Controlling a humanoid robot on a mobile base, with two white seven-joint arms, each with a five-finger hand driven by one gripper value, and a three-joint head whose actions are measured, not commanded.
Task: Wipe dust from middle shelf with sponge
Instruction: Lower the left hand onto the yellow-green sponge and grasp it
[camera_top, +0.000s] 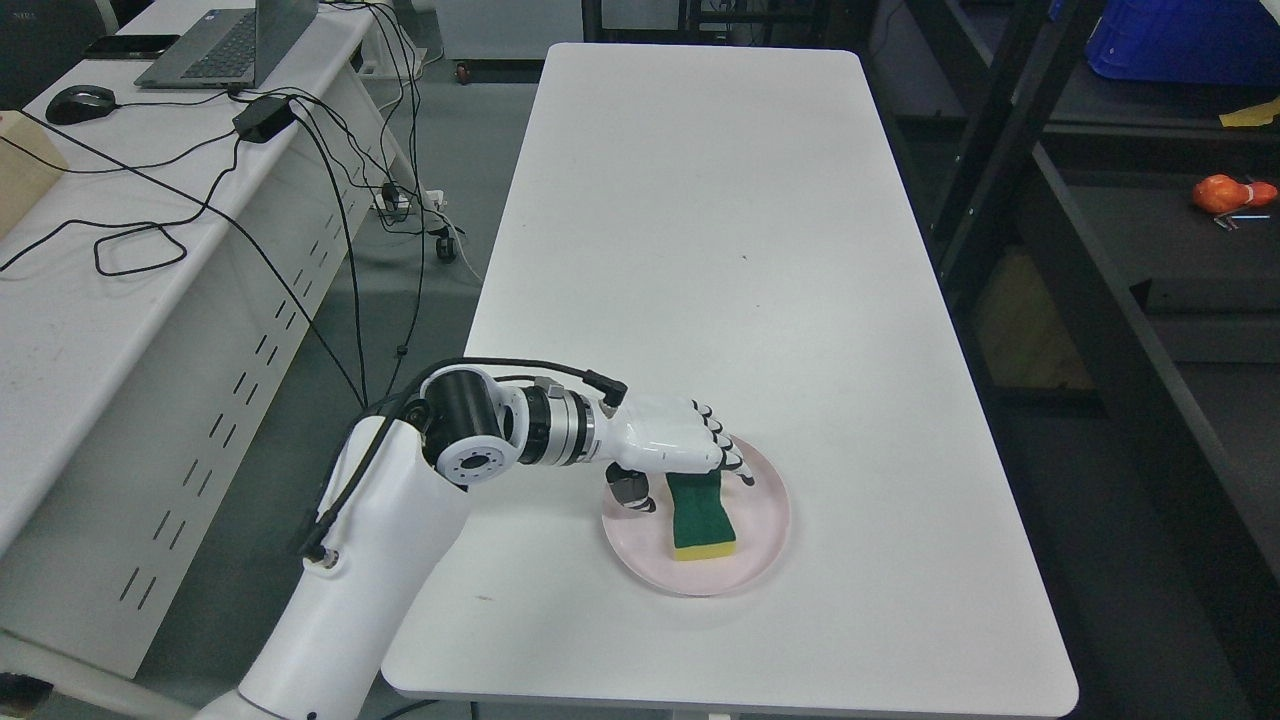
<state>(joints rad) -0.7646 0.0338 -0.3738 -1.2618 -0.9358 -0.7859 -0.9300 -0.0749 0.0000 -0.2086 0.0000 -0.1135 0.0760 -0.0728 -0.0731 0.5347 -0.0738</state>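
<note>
Left hand (672, 440) over sponge (702, 514) on plate (762, 560); shelf (1150, 330) w/ orange toy (1228, 193) right.

table (700, 250): smooth, white, matt top
plate (765, 540): pale pink, smooth, a little shiny
sponge (700, 515): rough green scrubby top – soft yellow foam under it
left hand (670, 440): shiny white plastic shell – black finger joints
wrist (565, 428): bare silver metal ring, glossy

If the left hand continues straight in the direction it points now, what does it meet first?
The left hand points rightward over the pink plate, above the sponge's far end. Beyond its fingers lies the plate's rim, though height is unclear, so what it meets first can't be told.
</note>
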